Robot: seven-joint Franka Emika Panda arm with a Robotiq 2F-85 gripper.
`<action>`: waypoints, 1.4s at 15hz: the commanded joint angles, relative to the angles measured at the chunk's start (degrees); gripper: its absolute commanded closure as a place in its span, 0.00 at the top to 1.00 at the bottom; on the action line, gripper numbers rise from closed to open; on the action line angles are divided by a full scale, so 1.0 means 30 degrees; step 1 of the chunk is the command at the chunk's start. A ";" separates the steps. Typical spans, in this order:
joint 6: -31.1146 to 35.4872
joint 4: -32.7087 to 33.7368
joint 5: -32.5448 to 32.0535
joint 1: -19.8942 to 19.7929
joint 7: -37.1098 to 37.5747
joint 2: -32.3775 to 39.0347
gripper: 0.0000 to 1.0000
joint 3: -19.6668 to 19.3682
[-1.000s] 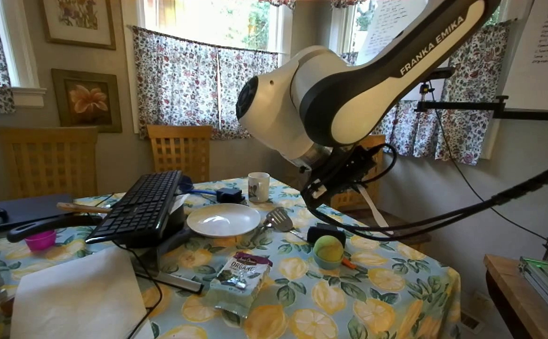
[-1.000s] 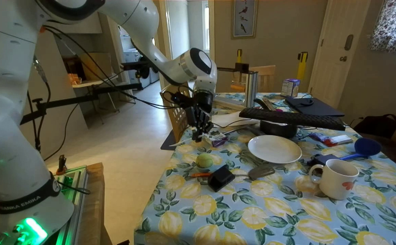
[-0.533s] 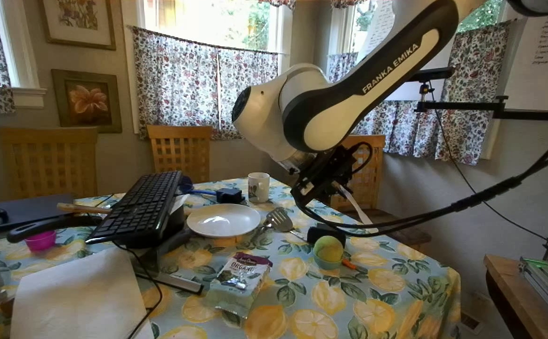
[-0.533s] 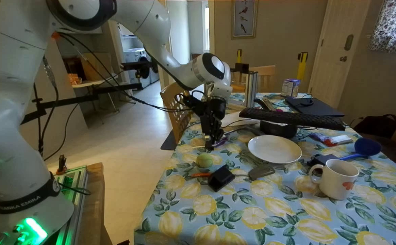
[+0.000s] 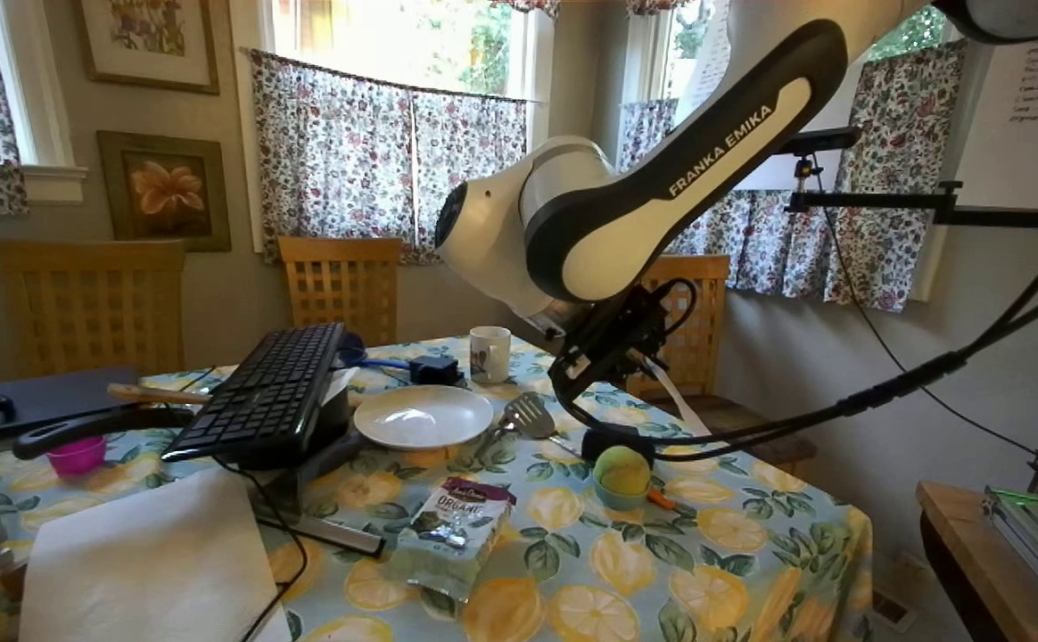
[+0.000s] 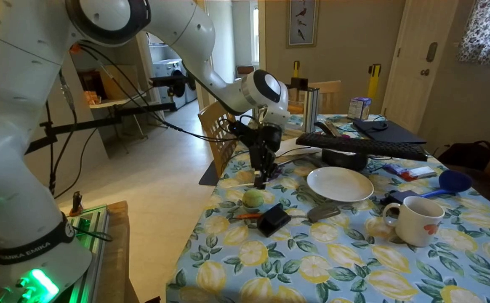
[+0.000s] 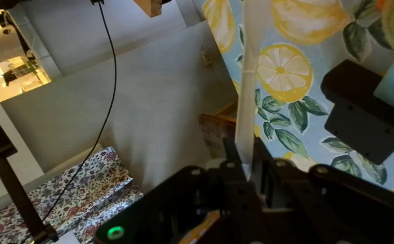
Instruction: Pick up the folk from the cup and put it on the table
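Tabletop (image 5: pixel 590 553) in an exterior view is draped in pale blue cloth (image 5: pixel 742 584) printed with yellow lemons and green leaves. A glossy, round white plate (image 5: pixel 424 419) lies beyond a crinkled snack bag (image 5: pixel 455 539) with a shiny purple top. A yellow-green ball (image 5: pixel 622 470) sits in a small teal bowl (image 5: pixel 619 501). The white utensil (image 5: pixel 675 397), long, narrow and slightly curved, slants down from beneath the black wrist of the arm (image 5: pixel 697 176); whether it is a fork cannot be told.

In an exterior view, the cup (image 6: pixel 418 222), a smooth white cylinder with a looped handle and a red heart, stands upright on the cloth, well apart from the end effector (image 6: pixel 260 182), which points down near the ball. A blue ladle (image 6: pixel 454 182) with a rounded bowl lies near the cup. The ridged black keyboard (image 6: pixel 360 146) rests across a dark pan (image 6: pixel 345 160).

In the wrist view, the end effector's black fingers (image 7: pixel 231 154) are clenched on the white utensil, whose smooth, slightly see-through shaft, with a faint line across it, runs out of frame. Floral curtain (image 7: pixel 95 189) falls in soft folds.
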 commanded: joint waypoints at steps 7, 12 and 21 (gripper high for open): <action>-0.1861 0.4578 0.0462 0.0262 -0.0042 0.4024 0.04 -0.1098; -0.1438 0.5750 0.0370 0.0459 -0.0757 0.4692 0.04 -0.1006; -0.1934 0.7325 0.0372 0.0715 -0.2927 0.5907 0.04 -0.1173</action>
